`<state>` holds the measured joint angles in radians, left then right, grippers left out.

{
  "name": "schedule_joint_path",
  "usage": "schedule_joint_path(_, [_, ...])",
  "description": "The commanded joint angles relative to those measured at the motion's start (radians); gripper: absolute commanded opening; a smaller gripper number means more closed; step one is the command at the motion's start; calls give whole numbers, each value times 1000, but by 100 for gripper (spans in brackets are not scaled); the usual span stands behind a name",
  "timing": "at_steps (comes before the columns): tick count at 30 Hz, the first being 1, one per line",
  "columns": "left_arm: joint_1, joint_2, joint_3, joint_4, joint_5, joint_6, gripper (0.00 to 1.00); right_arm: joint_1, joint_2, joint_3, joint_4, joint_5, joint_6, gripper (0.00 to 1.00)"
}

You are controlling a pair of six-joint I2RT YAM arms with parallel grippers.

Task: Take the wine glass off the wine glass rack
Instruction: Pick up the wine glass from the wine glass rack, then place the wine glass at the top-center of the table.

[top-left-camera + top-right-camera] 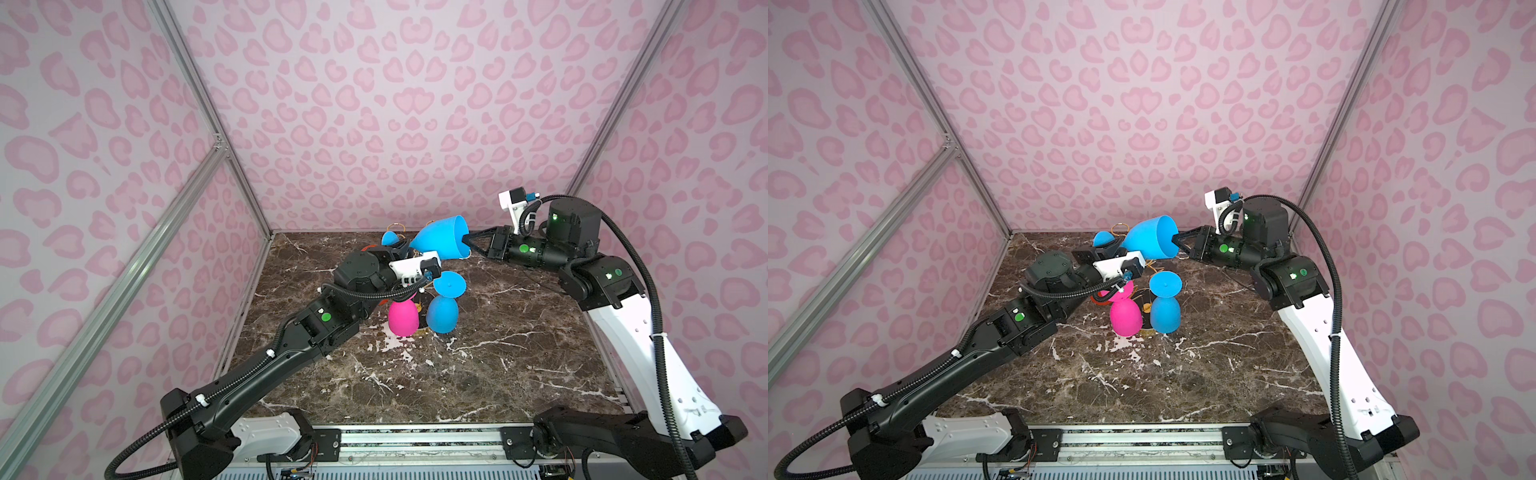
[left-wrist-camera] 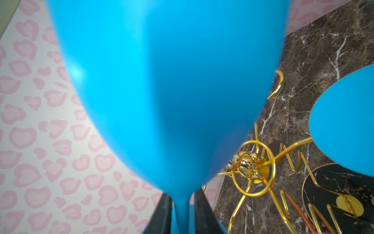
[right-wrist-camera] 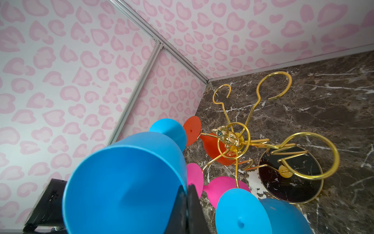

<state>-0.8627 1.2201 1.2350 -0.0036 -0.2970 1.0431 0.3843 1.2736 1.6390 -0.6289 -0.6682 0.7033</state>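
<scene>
Nearest on the marble table (image 1: 457,374), a pink glass (image 1: 402,318) and a blue glass (image 1: 442,313) hung upside down, side by side, from the rack (image 3: 232,139), over its round black base (image 3: 299,192). An orange glass (image 3: 212,150) hung on the rack's left side, mostly hidden behind the left arm in both top views.

Above and behind these, the left gripper (image 2: 181,192) straddled the stem of the wine glass (image 1: 440,241). Its jaws stood narrowly apart, with a sliver of gap beside the stem in the left wrist view. The wine glass lay on its side in the air beside the top of the rack, foot toward the left arm and mouth toward the right. The right gripper (image 1: 468,243) was clamped tight on its rim, one finger inside the bowl and one outside. Whether the foot was clear of the wire could not be told.

Farthest, two loops (image 3: 275,72) of the rack reached toward the back wall.
</scene>
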Motion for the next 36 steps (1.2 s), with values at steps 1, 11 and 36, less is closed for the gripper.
schedule_joint_path(1, [-8,-14,-14,40,-9,1,75,3,3,10,27,16,-10,0])
schedule_joint_path(11, [-23,-146,-44,17,-89,-230,98,-130,2,121,15,46,-21,0])
schedule_joint_path(36, [-22,-460,-209,-156,-86,-783,98,-310,467,273,-398,443,-376,0])
